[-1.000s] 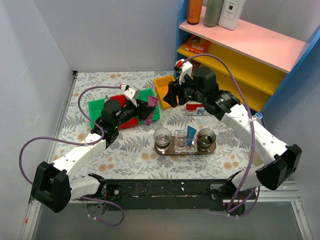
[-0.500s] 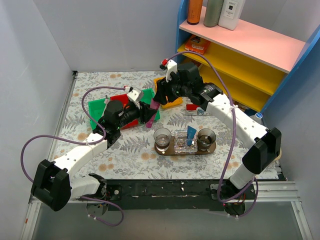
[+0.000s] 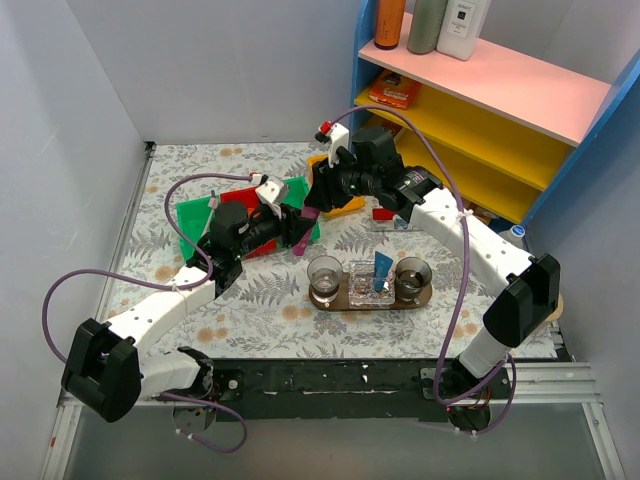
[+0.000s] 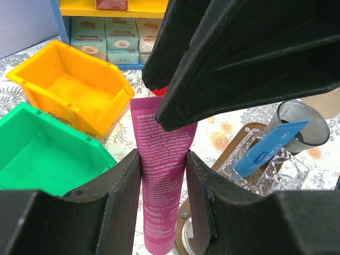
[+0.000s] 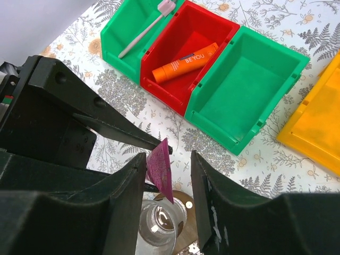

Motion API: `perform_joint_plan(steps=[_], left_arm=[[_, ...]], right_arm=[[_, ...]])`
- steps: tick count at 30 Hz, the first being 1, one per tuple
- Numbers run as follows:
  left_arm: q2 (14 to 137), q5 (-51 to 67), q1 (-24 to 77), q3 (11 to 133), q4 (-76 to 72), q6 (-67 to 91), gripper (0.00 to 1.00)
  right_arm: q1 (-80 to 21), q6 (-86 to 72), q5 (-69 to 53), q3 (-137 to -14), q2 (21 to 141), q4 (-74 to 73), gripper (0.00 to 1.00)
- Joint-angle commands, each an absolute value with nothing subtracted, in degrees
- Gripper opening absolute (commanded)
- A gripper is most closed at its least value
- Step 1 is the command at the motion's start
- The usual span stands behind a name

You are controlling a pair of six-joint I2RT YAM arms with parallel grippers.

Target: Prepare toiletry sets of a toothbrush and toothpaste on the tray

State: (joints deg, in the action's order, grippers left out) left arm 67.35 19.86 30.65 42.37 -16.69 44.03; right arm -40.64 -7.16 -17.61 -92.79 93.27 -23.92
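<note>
pink toothpaste [image 4: 162,175]: up in the air, clear of the worktop [image 3: 250,300], just beyond the far-left end of the tray [image 3: 340,305], narrow end hanging down, flat crimped end uppermost. pinched by its side edges, low on the body, by the left claw [image 4: 163,159], clenched on it. straddled at the crimped end by the right claw [image 5: 167,156], one finger on either side with a sliver of gap showing, so not gripping yet.

judged light and soft: thin plastic skin over paste, likely to dent or bulge under a hard squeeze, and slick enough on the printed faces to slide. best taken on the crimped seam or just below it, the flattest and stiffest part, squarely across the faces and not edge-on. firm but gentle. probably prone to swing if held by the very tip alone.

blue toothpaste [image 3: 382,268] already leaning in the glass dish [image 3: 365,285] at the middle of the tray, between two cups [image 3: 325,272]. toothbrush [image 5: 142,33] lying in a green bin [image 5: 109,50], well left of and beyond the tray, not yet fetched.
</note>
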Motion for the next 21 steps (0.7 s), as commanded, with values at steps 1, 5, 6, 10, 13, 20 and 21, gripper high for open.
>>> perform_joint_plan(steps=[1,5,6,10,13,20,21], left_arm=[[66.0,18.8,31.3,42.7,-18.3,43.1,0.0],[65.4,18.3,31.5,42.5,-18.5,43.0,0.0],[65.2,18.2,31.5,42.4,-18.6,43.0,0.0],[65.2,17.9,31.6,42.4,-18.6,42.8,0.0],[65.0,17.9,31.6,42.4,-18.6,42.7,0.0],[64.3,17.1,31.8,42.0,-18.5,42.6,0.0],[64.2,16.7,31.8,42.1,-18.6,42.6,0.0]], right_arm=[[-41.0,-7.3,-19.2,-91.9,93.3,-22.9,0.46],[-41.0,-7.3,-19.4,-92.0,93.8,-23.1,0.45],[-41.0,-7.3,-19.4,-92.0,94.0,-23.2,0.44],[-41.0,-7.4,-20.0,-92.1,94.3,-23.1,0.32],[-41.0,-7.7,-20.4,-92.3,94.3,-22.9,0.16],[-41.0,-8.5,-20.4,-92.3,94.3,-21.8,0.01],[-41.0,-8.6,-20.2,-92.1,93.9,-21.3,0.01]])
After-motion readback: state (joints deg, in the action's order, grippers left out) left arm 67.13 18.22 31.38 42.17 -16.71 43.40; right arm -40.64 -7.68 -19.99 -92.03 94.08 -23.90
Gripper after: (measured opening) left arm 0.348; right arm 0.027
